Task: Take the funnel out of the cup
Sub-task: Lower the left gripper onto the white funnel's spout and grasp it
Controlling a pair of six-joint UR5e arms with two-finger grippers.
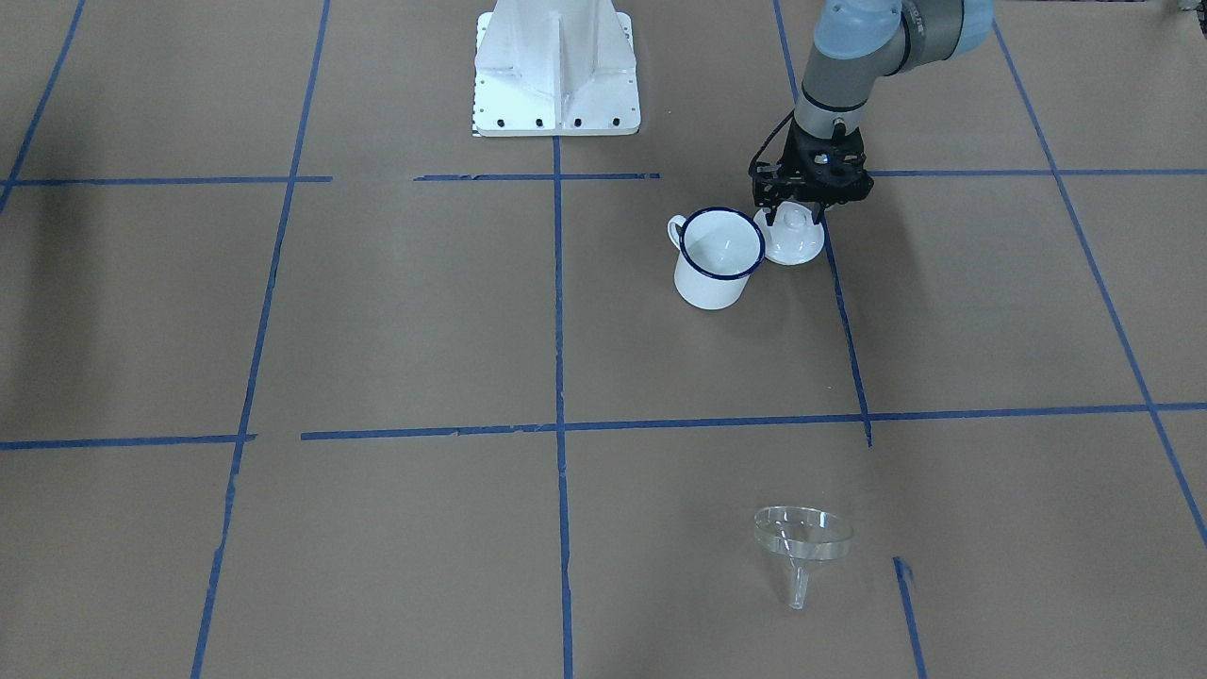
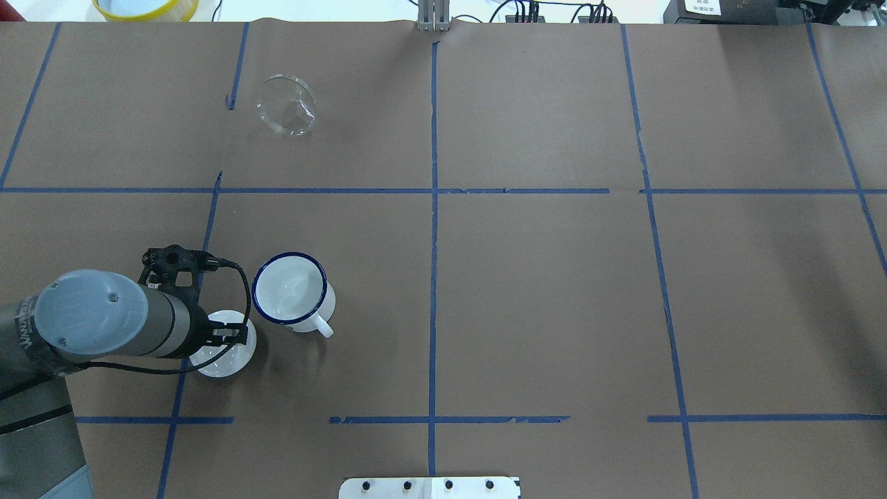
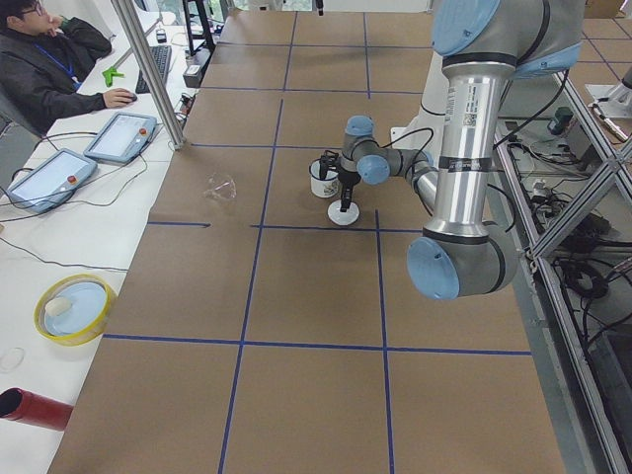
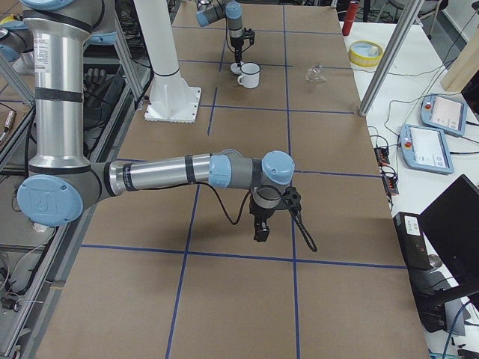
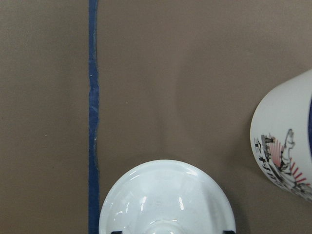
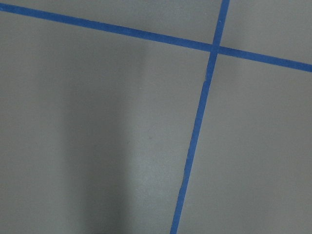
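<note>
The clear funnel (image 1: 801,542) lies on its side on the brown table, far from the cup; it also shows in the overhead view (image 2: 286,105). The white cup (image 1: 719,256) with a dark blue rim stands upright and empty (image 2: 291,291). My left gripper (image 1: 795,212) hangs right over a white domed lid (image 1: 794,243) that rests on the table beside the cup. In the left wrist view its fingertips are still apart over the lid (image 5: 165,200), closing but not yet gripping. My right gripper (image 4: 260,233) shows only in the exterior right view, low over bare table; I cannot tell its state.
The white robot base (image 1: 556,75) stands at the table's near edge to the robot. A yellow bowl (image 3: 74,308) and a red cylinder (image 3: 35,410) lie off the table on the operators' side. Blue tape lines cross the brown surface.
</note>
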